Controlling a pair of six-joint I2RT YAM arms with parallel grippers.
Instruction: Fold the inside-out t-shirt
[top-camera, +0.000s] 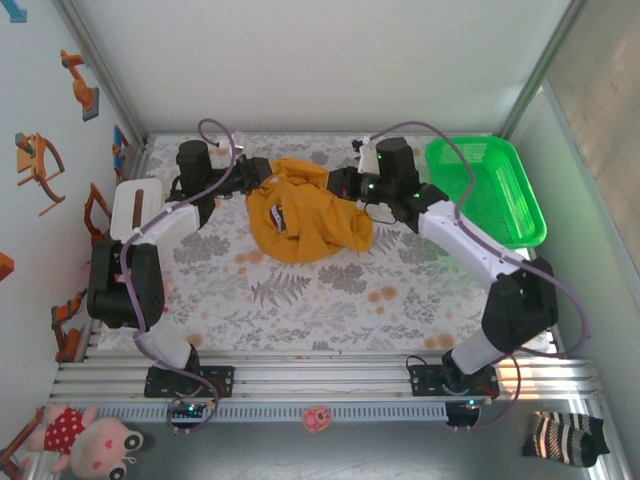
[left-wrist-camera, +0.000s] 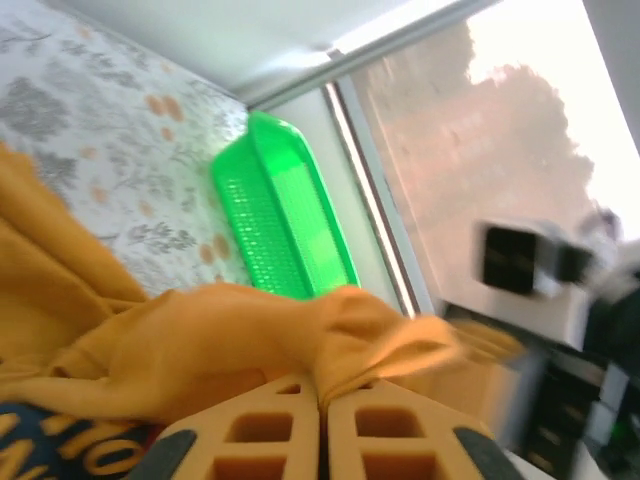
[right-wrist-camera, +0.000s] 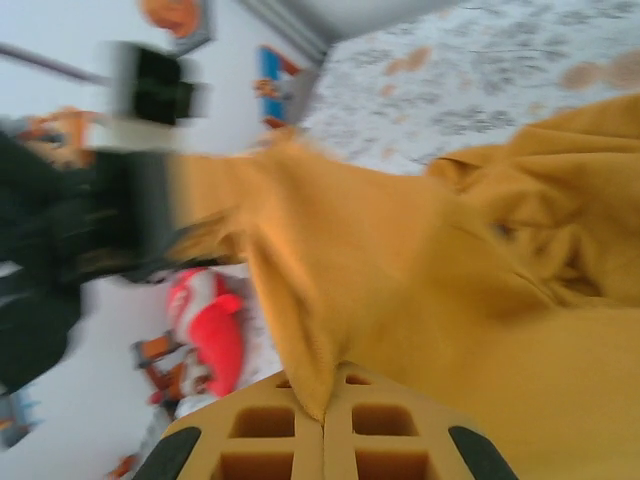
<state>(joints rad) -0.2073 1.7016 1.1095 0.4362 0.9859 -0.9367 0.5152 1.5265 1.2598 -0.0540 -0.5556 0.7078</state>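
Observation:
The mustard inside-out t-shirt (top-camera: 305, 215) hangs bunched between the two grippers at the far middle of the table, its dark lettering showing on the left side. My left gripper (top-camera: 252, 178) is shut on a fold of the t-shirt (left-wrist-camera: 230, 335), pinched between its tan fingers (left-wrist-camera: 265, 425). My right gripper (top-camera: 335, 180) is shut on another edge of the t-shirt (right-wrist-camera: 450, 290); the cloth runs down into the seam between its fingers (right-wrist-camera: 385, 430). The cloth between the two grips is lifted off the table, and its lower part drapes onto the patterned cover.
A green plastic basket (top-camera: 515, 205) stands at the far right, also seen as the green basket (left-wrist-camera: 275, 215) beyond the cloth. The floral table cover (top-camera: 320, 295) lies bare in front of the shirt. Walls close in the back and sides. Soft toys lie below the near rail.

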